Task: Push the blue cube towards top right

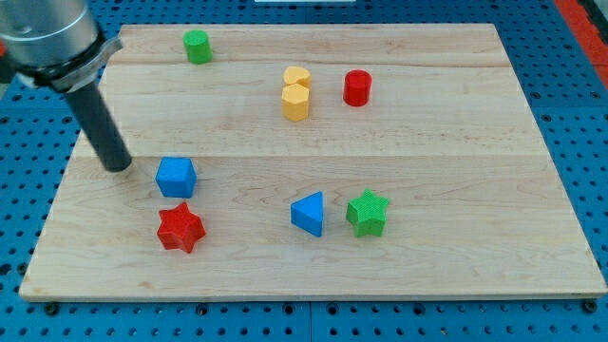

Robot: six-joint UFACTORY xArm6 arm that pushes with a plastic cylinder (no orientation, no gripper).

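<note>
A pale wooden board, made of planks joined lengthwise, fills most of the view under even, soft light. Around all its edges shows a blue perforated table top with regular rows of small holes.

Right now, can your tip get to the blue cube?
Probably yes: my tip sits just to the view's left of the blue cube, with only bare board between them; the red star lies below, clear of that path.

Grey metal cylindrical housing, straight dark rod, my tip
</note>
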